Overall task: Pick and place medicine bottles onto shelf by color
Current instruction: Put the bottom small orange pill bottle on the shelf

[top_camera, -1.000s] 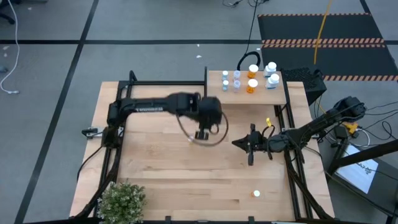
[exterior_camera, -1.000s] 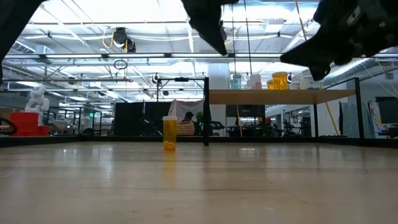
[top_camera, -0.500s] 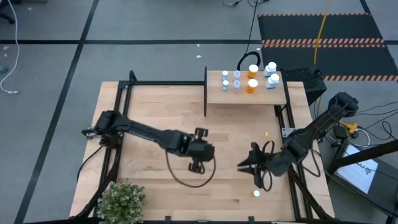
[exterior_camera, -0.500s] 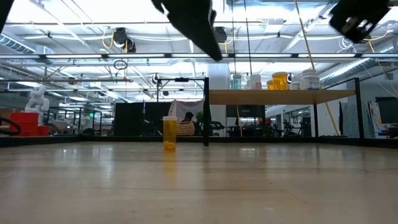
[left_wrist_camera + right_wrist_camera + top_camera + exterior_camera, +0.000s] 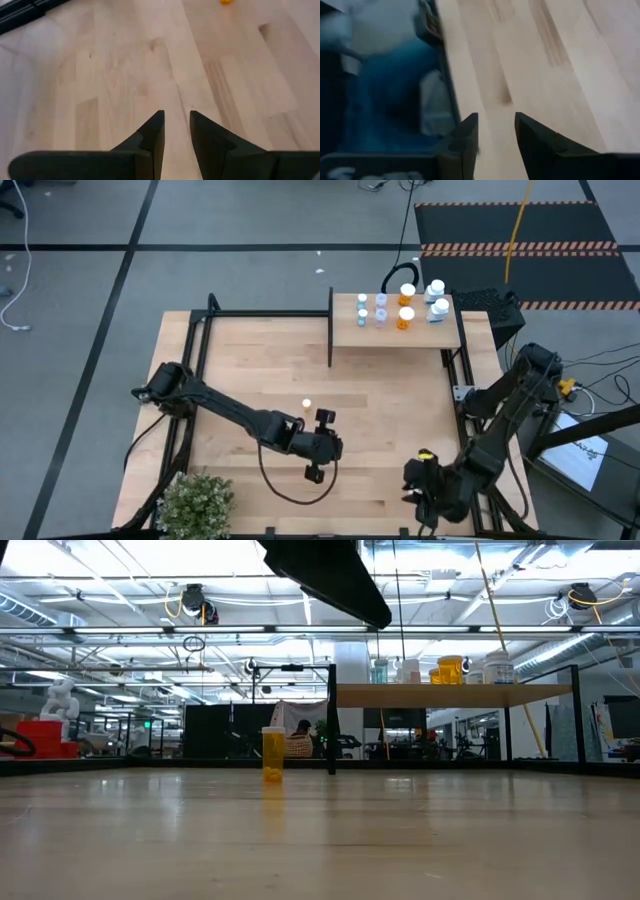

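One loose medicine bottle (image 5: 307,406), orange with a white cap, stands upright near the middle of the worktop (image 5: 240,360), apart from everything else. In the low view it stands well in front of the shelf (image 5: 450,695). The shelf already carries most of the other bottles: small pale ones (image 5: 371,309) at one end, two orange ones (image 5: 406,304) in the middle, and two larger white-capped ones (image 5: 438,298) at the other end.

The left gripper (image 5: 322,420) hovers just beside the loose bottle. Its jaws are narrow, with a slim gap and nothing between them. Its wrist view shows bare wood and only an orange speck at the picture's edge. The right gripper (image 5: 415,490) hangs low over the near right corner of the worktop. Its jaws are partly spread and empty, looking along the worktop's edge. Another loose orange bottle stands under that arm.

The step in hand looks like fetching the orange bottle near the right corner, and the right arm is moving in for it.
- Spread the jaws wider than the body before closing in, since the present gap looks too tight.
- Come in level and take the body below the cap, so the bottle does not tip.
- Lift straight up.
- Set it down next to the orange pair, clear of the shelf's black upright (image 5: 330,328).

No brand or print can be read, because the bottle labels are too small in every view.
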Controlling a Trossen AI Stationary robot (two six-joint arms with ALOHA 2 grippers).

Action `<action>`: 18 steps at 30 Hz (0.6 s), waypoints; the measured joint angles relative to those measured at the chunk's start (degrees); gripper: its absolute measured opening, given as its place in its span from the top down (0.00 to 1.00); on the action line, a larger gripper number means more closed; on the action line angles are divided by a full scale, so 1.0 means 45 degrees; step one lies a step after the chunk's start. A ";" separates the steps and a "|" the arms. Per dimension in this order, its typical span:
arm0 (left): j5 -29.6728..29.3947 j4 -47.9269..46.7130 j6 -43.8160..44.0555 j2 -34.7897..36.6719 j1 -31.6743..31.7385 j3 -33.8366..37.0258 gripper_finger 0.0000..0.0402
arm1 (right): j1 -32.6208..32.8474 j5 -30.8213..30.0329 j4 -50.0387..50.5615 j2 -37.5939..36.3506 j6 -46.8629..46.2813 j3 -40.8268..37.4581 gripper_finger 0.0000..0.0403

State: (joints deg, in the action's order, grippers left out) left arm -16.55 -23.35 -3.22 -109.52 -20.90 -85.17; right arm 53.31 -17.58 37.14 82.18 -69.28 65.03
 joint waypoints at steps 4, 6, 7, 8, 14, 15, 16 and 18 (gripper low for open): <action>0.0006 0.0837 0.0235 -0.0004 -0.0253 0.0347 0.77 | 0.0526 0.0277 0.0753 0.0757 -0.0796 0.0356 0.64; 0.0009 0.1062 0.0398 -0.0004 -0.0415 0.0463 0.77 | 0.0702 0.0286 0.1142 0.1109 -0.1252 0.0356 0.60; 0.0013 0.1197 0.0433 -0.0004 -0.0493 0.0533 0.77 | 0.0793 0.0282 0.1349 0.1275 -0.1447 0.0356 0.57; 0.0021 0.1339 0.0472 -0.0004 -0.0562 0.0610 0.77 | 0.0875 0.0265 0.1589 0.1416 -0.1627 0.0356 0.55; 0.0028 0.1698 0.0669 -0.0004 -0.0899 0.0749 0.77 | 0.1091 -0.0055 0.2120 0.1770 -0.2095 0.0255 0.43; 0.0037 0.1698 0.0805 -0.0004 -0.0923 0.0749 0.77 | 0.1095 -0.0083 0.2080 0.1770 -0.2122 0.0185 0.42; 0.0038 0.1694 0.0915 -0.0004 -0.0957 0.0749 0.77 | 0.1095 -0.0075 0.2061 0.1770 -0.2122 0.0110 0.41; 0.0038 0.1716 0.1031 -0.0004 -0.0968 0.0749 0.77 | 0.1095 -0.0056 0.1813 0.1775 -0.2124 -0.0138 0.40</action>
State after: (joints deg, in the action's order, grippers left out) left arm -16.38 -15.62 1.42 -109.54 -25.26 -81.80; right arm 58.24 -17.83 45.30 90.17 -78.84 64.41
